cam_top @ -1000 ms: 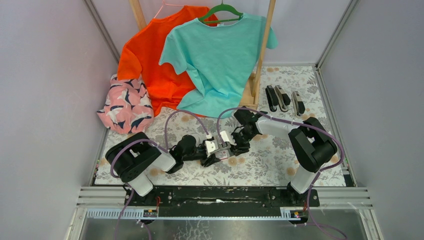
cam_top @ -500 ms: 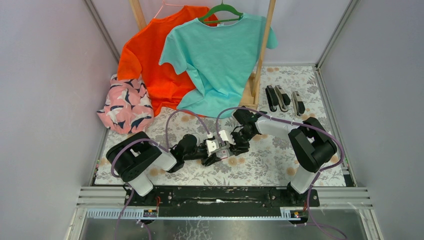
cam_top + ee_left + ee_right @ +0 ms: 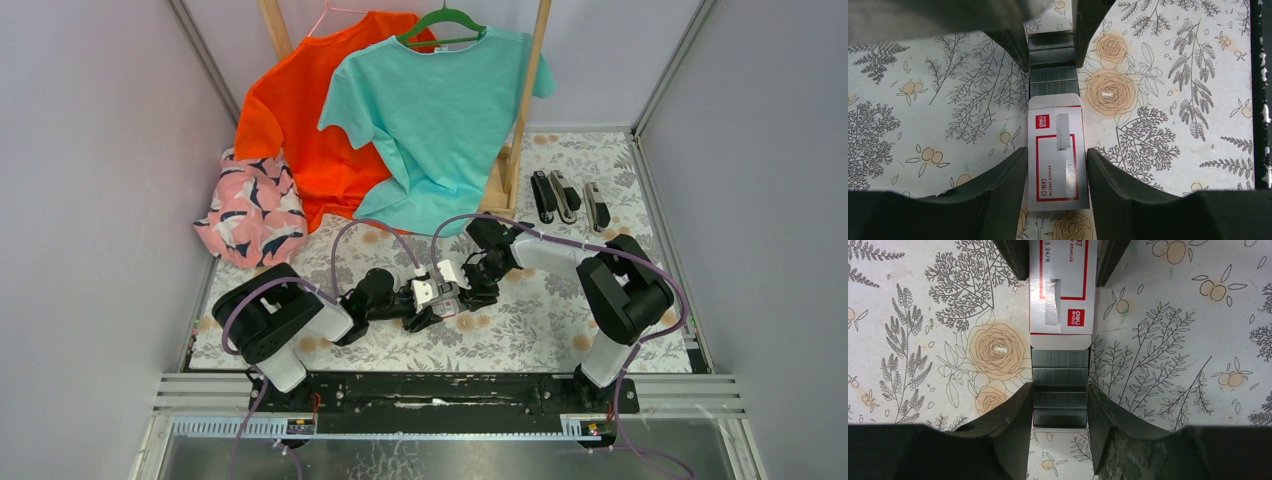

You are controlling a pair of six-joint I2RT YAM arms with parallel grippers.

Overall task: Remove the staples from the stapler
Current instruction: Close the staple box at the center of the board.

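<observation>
1. Left gripper [image 3: 1055, 152]: half closed, clamping the box [image 3: 1055, 120]. Nothing has moved this past second, so unloading looks stalled.
2. Box: slid open, rows of staples [image 3: 1060, 365] showing at its right end.
3. Right gripper [image 3: 1060, 390]: half closed on those staples, just beside the box.
4. Staplers [image 3: 565, 197]: well right of the box.

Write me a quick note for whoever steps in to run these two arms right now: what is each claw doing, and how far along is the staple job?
Left gripper: closed on the sides of the white-and-red staple box, which lies flat on the table.
Right gripper: closed on the staples, grey strips slid partly out of the box's open end.
Staplers: three black ones lie at the table's far right, away from both arms.
Done: nothing visible on the staplers; whether they hold staples cannot be told.
Left: by the look of it, the whole unloading.
</observation>
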